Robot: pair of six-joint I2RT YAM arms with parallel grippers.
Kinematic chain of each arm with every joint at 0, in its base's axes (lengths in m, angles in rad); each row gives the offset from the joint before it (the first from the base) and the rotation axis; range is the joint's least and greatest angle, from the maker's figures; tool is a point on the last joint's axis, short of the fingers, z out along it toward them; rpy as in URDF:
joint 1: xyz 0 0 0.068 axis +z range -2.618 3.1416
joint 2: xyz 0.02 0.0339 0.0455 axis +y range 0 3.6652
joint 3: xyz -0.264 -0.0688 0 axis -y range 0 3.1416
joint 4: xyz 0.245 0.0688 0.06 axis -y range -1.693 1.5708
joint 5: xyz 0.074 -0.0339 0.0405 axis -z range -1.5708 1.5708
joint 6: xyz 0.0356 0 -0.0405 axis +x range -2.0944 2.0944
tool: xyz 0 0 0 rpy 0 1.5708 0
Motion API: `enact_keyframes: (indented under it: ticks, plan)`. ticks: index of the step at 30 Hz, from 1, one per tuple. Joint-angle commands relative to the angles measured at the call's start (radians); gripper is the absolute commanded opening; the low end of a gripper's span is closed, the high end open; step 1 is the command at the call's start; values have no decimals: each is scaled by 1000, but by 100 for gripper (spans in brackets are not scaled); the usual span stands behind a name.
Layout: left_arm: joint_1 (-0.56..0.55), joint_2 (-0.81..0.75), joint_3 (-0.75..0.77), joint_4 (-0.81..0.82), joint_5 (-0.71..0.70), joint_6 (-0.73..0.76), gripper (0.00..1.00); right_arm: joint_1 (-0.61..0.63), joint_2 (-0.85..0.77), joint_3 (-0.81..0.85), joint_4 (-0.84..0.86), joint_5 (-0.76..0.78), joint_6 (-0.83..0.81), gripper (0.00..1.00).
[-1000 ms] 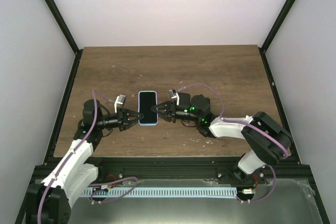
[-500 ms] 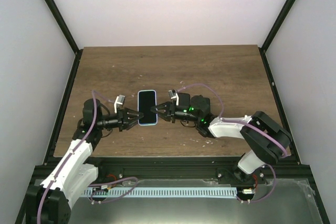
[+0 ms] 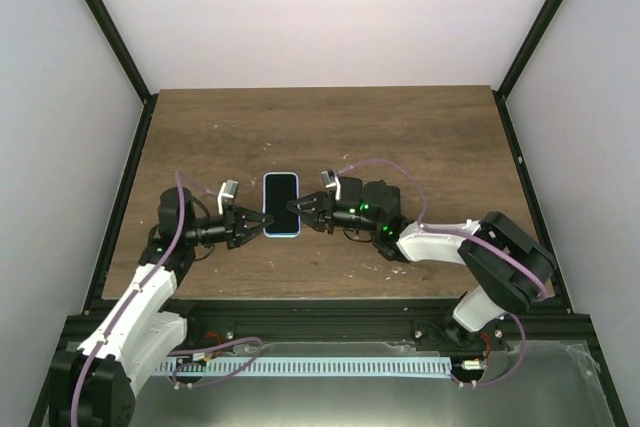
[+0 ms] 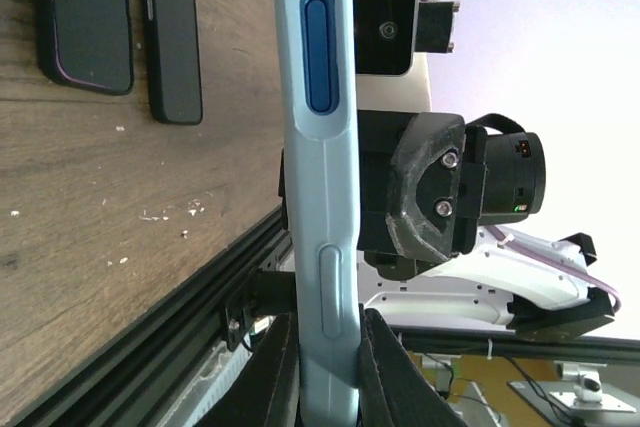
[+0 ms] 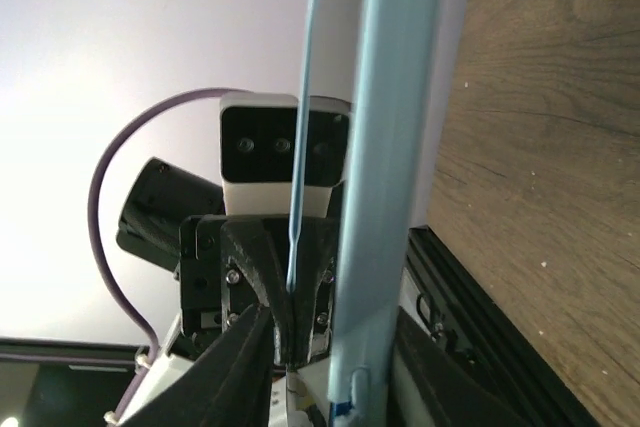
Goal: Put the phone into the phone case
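The phone shows its dark screen inside the light-blue phone case, held well above the table between both arms. My left gripper is at its left edge. In the left wrist view the left gripper is shut on the case's side edge, near the side buttons. My right gripper is at the right edge. In the right wrist view the right gripper is open, its jaws either side of the case edge. A thin blue lip stands off from that edge.
Two dark, flat phone-shaped things lie on the wooden table in the left wrist view. A black rail runs along the near edge. Black frame posts and white walls close in the sides.
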Motion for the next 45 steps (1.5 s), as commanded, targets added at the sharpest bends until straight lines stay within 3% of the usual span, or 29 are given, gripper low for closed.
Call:
enact_keyframes:
  ticks: [1,7,12,14,22,25,30,35,37,39,45]
  plan:
    - [-3,21,21,-7,-22,43,0,10,-16,73,6,-73,-68,34]
    - [-3,8,29,122,-27,-9,0,15,-36,22,-30,-136,-90,54]
    - [-3,-4,41,142,-47,-9,0,23,-54,17,-107,-167,-111,58]
    - [-3,-1,42,147,-50,-7,0,28,-66,10,-109,-171,-111,52]
    - [-4,13,65,46,-73,100,0,28,-117,-3,-121,-144,-109,11]
    - [-3,17,87,-20,-81,152,0,28,-131,-2,-130,-130,-113,3]
    - [-1,31,118,-77,-83,197,3,30,-132,3,-124,-112,-124,1]
    - [-3,27,125,-78,-56,148,36,30,-140,3,-87,-87,-131,1]
    - [-3,11,121,-94,-57,147,39,30,-143,8,-96,-72,-141,1]
    - [-3,0,117,-110,-56,150,38,30,-144,17,-117,-62,-155,1]
    - [-2,23,158,-268,-110,265,15,31,-131,22,-134,-61,-181,1]
